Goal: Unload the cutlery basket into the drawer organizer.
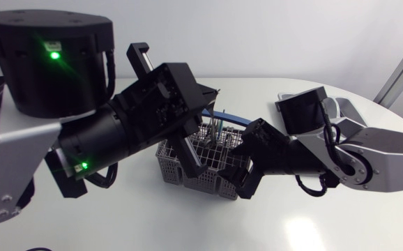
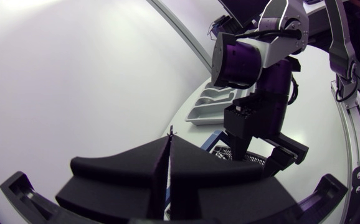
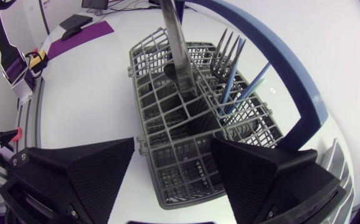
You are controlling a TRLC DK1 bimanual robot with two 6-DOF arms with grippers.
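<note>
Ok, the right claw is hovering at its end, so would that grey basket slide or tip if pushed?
The basket is open mesh, so probably light and apt to slide on the smooth table. The forks and blue handles stand tall along one side, so it might tip that way if lifted. Its grid looks stiff.

A utensil (image 1: 218, 90) was gripped by the left hand (image 1: 210, 94) above the basket (image 1: 201, 167); the right hand (image 1: 244, 169) was held at its end.
</note>
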